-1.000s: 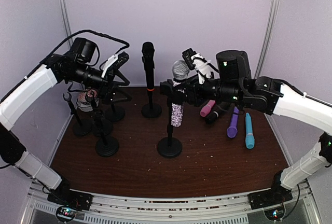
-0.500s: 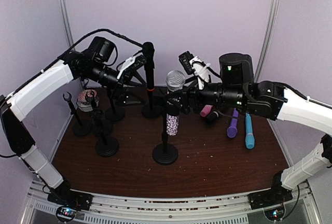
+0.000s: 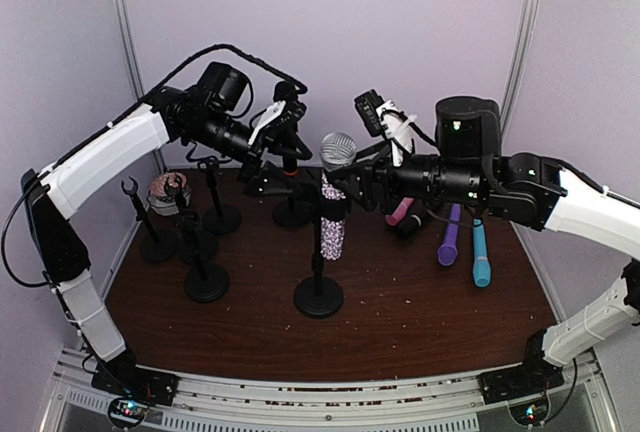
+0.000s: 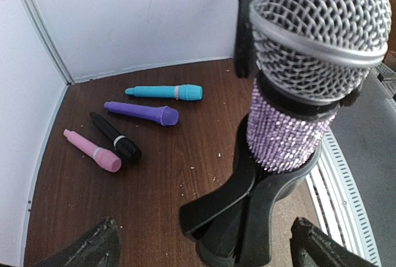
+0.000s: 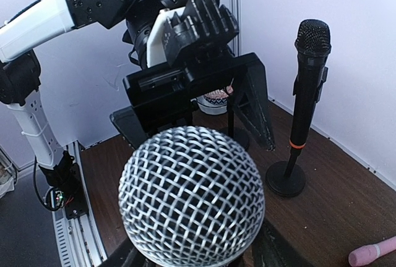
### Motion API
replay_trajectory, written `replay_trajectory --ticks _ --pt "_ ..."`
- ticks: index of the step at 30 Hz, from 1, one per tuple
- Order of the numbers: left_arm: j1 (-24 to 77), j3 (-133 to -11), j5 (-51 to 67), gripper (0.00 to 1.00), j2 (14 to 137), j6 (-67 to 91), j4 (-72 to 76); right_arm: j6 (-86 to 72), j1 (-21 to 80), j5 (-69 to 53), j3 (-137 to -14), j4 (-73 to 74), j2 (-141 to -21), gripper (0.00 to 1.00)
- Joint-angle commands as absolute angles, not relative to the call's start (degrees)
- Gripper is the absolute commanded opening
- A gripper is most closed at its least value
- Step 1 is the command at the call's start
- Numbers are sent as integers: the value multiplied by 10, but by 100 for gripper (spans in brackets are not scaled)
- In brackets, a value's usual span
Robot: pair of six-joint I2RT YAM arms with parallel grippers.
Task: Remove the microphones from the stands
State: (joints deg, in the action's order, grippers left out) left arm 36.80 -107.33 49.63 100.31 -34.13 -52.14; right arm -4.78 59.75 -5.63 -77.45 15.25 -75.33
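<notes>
1. Nothing has come off yet. The glitter microphone (image 3: 333,224) sits upright in the clip (image 4: 247,199) on top of its stand (image 3: 318,277), near the middle of the table (image 3: 420,302).
2. Your right gripper (image 3: 348,184) is at the microphone's body, just under the mesh head. Its wrist camera looks onto that head, which hides the fingers. You cannot tell whether the jaws have closed on the body or only flank it.
3. Your left gripper (image 4: 204,251) has its jaws spread as wide as they go and holds nothing. It faces the clip from the opposite side, with the microphone just ahead of its fingertips and no contact visible.
4. By my judgement you are in the reaching and gripping stage, so most of the task is left. You need a firm hold on the body, a pull out of the clip, and somewhere to set the microphone down. The left gripper looks placed to steady the stand.
5. 4 loose microphones lie on the table to the right: pink (image 4: 93,151), black (image 4: 116,137), purple (image 4: 142,111) and teal (image 4: 164,91). 1 more tall black microphone (image 5: 307,81) stands clipped at the back.
</notes>
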Motion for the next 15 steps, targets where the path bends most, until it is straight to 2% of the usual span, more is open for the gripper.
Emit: replay_trajectory --ticks 1,7,15 --pt "386 -1096 526 98 1021 -395 -555 -53 601 -61 -792 165 -759 54" --pt "388 -1107 533 95 1034 -411 -571 -54 601 -64 -795 169 -771 55" --pt "388 -1132 544 74 1043 -440 -608 -59 602 -66 -806 174 -797 55"
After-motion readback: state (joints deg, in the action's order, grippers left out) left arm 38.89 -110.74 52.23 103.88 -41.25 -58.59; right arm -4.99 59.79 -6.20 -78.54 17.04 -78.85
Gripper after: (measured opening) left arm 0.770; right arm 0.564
